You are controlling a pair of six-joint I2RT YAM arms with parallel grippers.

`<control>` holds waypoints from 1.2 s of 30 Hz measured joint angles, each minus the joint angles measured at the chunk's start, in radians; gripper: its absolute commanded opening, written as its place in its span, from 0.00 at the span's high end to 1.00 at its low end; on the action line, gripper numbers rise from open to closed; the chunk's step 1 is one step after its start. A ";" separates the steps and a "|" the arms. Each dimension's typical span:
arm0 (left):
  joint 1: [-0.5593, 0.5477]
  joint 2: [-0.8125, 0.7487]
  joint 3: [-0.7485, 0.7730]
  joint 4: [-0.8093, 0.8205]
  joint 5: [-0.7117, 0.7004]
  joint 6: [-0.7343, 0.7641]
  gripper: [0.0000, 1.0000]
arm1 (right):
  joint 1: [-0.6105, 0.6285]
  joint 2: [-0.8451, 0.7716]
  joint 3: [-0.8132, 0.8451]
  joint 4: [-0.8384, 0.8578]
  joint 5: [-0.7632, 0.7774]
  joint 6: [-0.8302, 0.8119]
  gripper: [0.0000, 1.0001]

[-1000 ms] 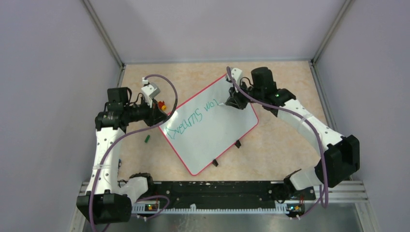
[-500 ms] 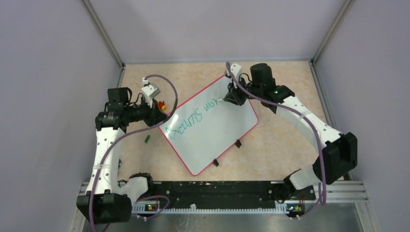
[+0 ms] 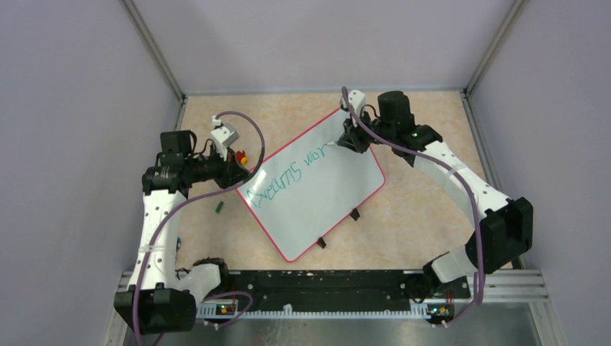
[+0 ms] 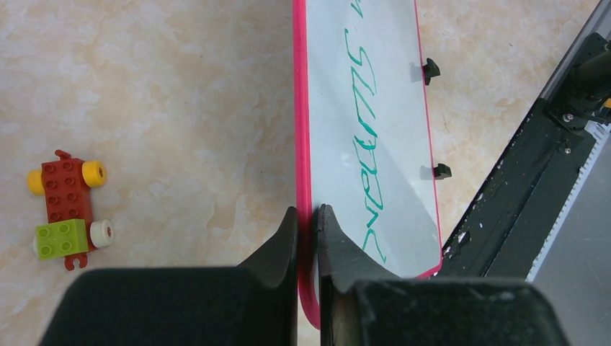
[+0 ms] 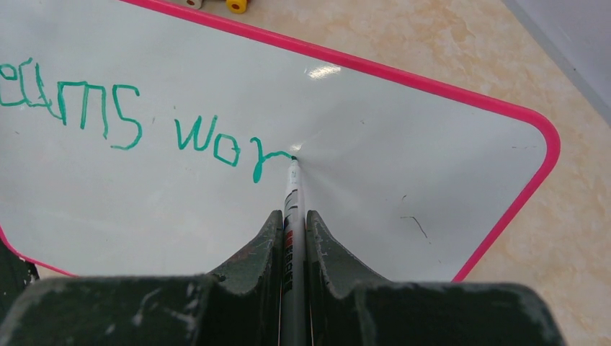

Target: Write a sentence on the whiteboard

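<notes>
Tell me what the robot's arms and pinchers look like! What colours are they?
The left arm and right arm are white tubes with chunky black joints. A purple cable loops along each one. A tiny green light glows on the right arm. The left gripper and right gripper each have two black, wedge-shaped fingers, a bit scuffed.

whiteboard (image 3: pixel 317 198): white, red rim, skewed, propped up at a slant; left rim between the left fingers.
left gripper (image 3: pixel 246 173): closed on that rim.
right gripper (image 3: pixel 348 143): closed around the marker (image 3: pixel 331 147), over the board's far corner.
sentence (image 3: pixel 284 175): green, one line, running from beside the left fingers to the marker tip; roughly "Dreams wor".
toy (image 3: pixel 242 156): small, red and yellow, just beyond the left fingers.
green piece (image 3: pixel 219 207): on the table, nearer than the left fingers, apart from them.
</notes>
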 measured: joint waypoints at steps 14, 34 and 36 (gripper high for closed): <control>0.000 0.000 0.000 0.000 0.004 0.000 1.00 | -0.006 -0.011 0.000 -0.022 -0.058 -0.009 1.00; 0.000 0.000 0.000 0.001 0.000 0.000 1.00 | -0.016 0.002 0.000 -0.017 0.004 -0.024 1.00; 0.000 0.000 0.000 0.000 0.000 0.000 1.00 | -0.025 0.002 0.000 -0.018 0.009 -0.024 1.00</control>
